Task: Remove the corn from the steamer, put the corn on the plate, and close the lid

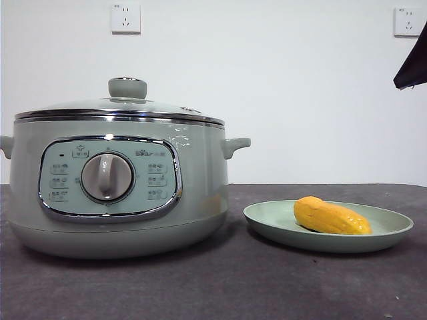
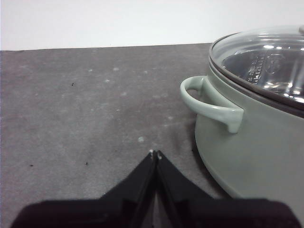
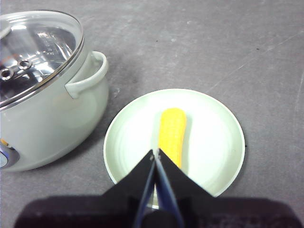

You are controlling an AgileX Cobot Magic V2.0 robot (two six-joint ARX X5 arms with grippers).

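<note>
Apparently all finished: the corn (image 1: 331,217) lies on the plate (image 1: 267,220) beside the steamer (image 1: 200,193), whose lid (image 1: 127,107) is on. Both hands, left (image 2: 154,153) and right (image 3: 155,153), are pressed together, empty.

Count: 1 steamer (image 1: 120,200), 1 lid (image 1: 120,110), 1 plate (image 1: 327,230), 1 corn (image 1: 331,217), 2 wall sockets (image 1: 125,18), 2 grippers (image 3: 155,153).

Two white wall sockets (image 1: 125,18) above a dark grey table (image 1: 200,287)
</note>
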